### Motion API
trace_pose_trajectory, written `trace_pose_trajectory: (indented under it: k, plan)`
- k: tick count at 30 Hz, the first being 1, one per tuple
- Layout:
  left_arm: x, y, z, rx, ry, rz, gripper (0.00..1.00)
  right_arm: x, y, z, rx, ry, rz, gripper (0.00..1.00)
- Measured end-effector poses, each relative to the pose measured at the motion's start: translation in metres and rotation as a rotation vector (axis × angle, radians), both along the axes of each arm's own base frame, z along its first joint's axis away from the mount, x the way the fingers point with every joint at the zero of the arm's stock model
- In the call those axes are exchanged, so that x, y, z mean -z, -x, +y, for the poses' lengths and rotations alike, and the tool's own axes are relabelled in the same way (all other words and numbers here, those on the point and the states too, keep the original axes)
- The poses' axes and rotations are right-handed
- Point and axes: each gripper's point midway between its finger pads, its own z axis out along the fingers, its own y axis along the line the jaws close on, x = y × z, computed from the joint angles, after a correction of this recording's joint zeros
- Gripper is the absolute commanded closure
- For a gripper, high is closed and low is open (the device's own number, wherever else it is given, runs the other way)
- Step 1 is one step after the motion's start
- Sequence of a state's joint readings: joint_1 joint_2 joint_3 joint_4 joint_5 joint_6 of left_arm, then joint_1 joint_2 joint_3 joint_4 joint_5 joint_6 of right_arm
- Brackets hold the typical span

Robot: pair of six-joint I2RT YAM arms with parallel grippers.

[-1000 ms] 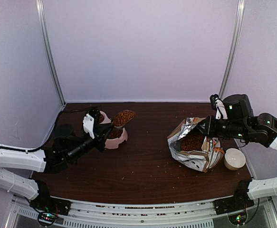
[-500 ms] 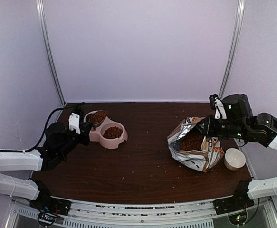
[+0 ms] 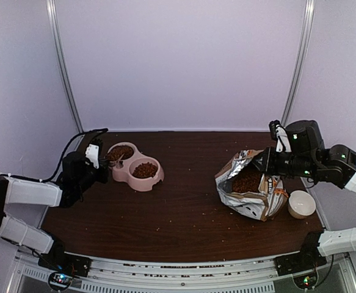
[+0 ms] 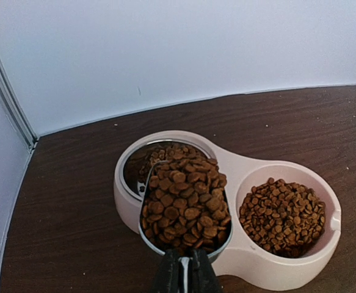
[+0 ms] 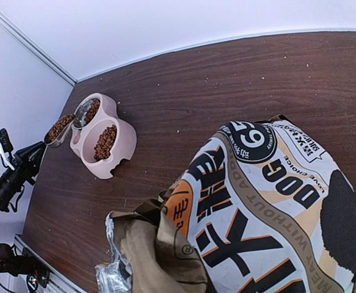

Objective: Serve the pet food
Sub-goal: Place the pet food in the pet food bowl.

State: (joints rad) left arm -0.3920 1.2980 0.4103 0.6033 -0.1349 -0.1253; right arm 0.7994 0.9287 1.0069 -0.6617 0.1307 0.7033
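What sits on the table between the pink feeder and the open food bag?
Nothing but bare brown tabletop with a few scattered crumbs, from feeder to bag; the top external and right wrist views show it.

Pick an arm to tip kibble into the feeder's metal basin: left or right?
Left. The left claw holds the scoop of kibble right above that basin; the right claw is across the table, shut on the bag.

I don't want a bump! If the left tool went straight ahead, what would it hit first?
Probably the pink dish: the left tool, holding the full scoop, points at its near rim, though height is unclear.
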Motion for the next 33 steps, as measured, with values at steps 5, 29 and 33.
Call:
trace_pose_trajectory:
  k: [5, 29, 33]
  plan:
    - [-0.001, -0.020, -0.002, 0.003, 0.002, 0.016, 1.00, 0.000, -0.002, 0.000, 0.004, -0.001, 0.000, 1.00]
    - [0.016, -0.036, 0.000, 0.004, -0.032, 0.113, 1.00, 0.000, -0.005, -0.002, 0.010, -0.010, 0.002, 1.00]
    - [0.022, -0.034, 0.002, 0.001, -0.042, 0.139, 1.00, -0.001, -0.005, -0.002, 0.009, -0.012, 0.003, 1.00]
